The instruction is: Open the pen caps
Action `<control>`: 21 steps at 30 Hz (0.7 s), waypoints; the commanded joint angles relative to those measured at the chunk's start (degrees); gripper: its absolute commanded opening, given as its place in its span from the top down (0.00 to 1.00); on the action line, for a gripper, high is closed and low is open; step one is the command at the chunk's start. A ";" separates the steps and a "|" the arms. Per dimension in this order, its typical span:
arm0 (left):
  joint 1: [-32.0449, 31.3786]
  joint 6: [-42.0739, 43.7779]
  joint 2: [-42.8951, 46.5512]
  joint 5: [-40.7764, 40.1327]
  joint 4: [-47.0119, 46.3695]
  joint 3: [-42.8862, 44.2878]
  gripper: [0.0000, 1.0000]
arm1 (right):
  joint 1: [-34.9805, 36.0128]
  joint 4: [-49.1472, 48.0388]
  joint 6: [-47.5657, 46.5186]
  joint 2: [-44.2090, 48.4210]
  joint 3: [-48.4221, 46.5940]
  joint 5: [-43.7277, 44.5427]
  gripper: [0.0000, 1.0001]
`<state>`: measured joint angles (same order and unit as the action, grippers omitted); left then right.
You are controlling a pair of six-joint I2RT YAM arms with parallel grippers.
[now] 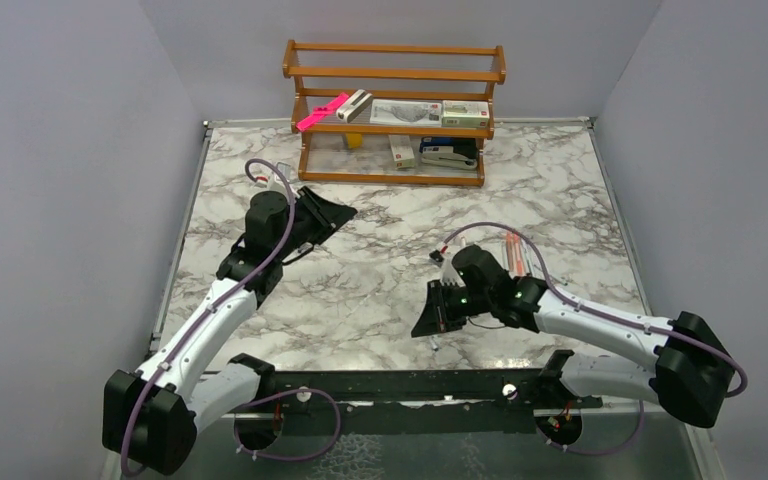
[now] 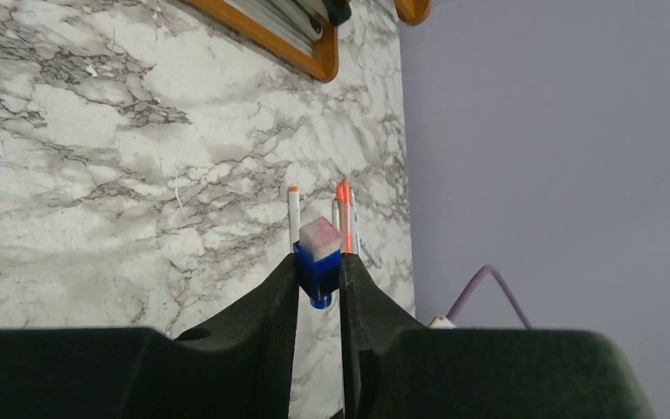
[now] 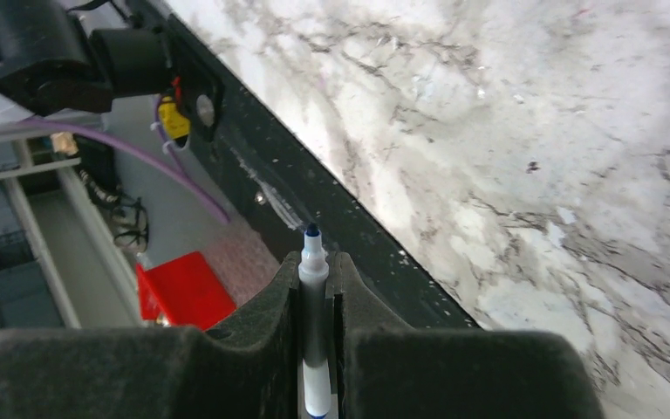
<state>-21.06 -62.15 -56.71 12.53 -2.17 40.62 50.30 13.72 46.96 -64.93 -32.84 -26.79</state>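
Note:
My left gripper [image 2: 318,262] is shut on a small blue pen cap [image 2: 317,278] with a whitish end, held above the table at the left middle of the top view [image 1: 338,214]. My right gripper [image 3: 314,258] is shut on a white-barrelled pen [image 3: 312,272] whose bare blue tip [image 3: 311,230] points past the table's near edge; the gripper is at the near middle of the top view [image 1: 428,322]. Several other pens with orange or red ends [image 1: 516,250] lie side by side on the table's right part, and also show in the left wrist view [image 2: 344,209].
A wooden shelf [image 1: 392,128] stands at the back, holding a pink bar [image 1: 322,112], boxes and a black stapler [image 1: 450,155]. Grey walls close in the marble table [image 1: 380,290] on both sides. A black rail [image 3: 331,209] runs along the near edge.

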 commanded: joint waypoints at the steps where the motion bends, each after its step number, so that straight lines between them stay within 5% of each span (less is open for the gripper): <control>1: 0.32 4.97 -1.55 7.20 4.30 2.62 0.96 | 0.10 10.10 -6.88 -0.74 -6.83 10.36 0.99; 9: 0.32 6.31 1.90 9.70 7.43 -0.03 0.95 | -5.40 21.55 -16.12 -6.64 -15.19 26.45 0.99; 21: 0.34 7.05 4.41 12.30 7.16 -3.14 0.95 | -21.61 22.01 -26.81 -20.14 -23.60 38.28 0.99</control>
<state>-21.06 -55.96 -54.08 22.22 5.30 38.46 31.31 35.22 25.06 -81.67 -52.77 4.60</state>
